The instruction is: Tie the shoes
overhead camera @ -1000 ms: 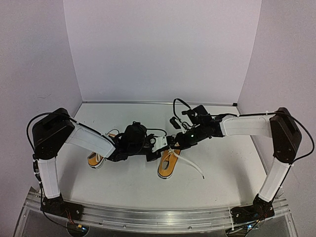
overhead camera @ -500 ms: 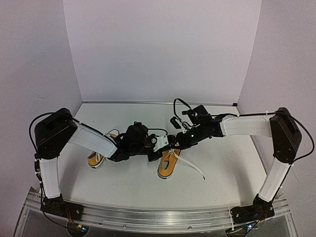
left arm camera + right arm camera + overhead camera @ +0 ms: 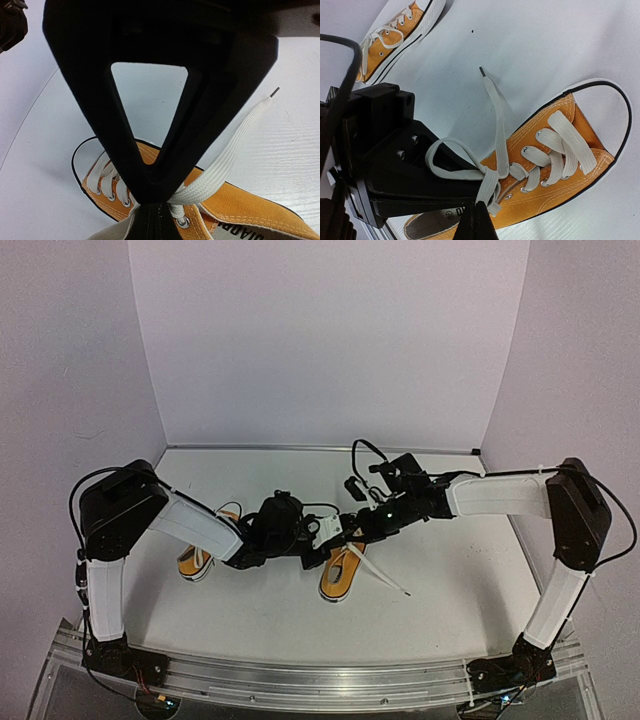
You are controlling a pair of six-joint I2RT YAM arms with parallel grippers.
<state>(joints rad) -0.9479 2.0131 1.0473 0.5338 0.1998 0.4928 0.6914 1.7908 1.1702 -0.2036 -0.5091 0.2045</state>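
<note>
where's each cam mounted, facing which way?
Top external: high behind the bases, looking down over the table; both whole arms, left claw and right claw together at the nearer shoe.
Left wrist: on the left arm, looking down its claw; black fingertips at bottom edge, shut on a lace.
Right wrist: on the right arm, looking down at that shoe; its fingertips at bottom edge, left claw alongside, other shoe top left.
Shared: both wrist views show that shoe and its loose lace end.
</note>
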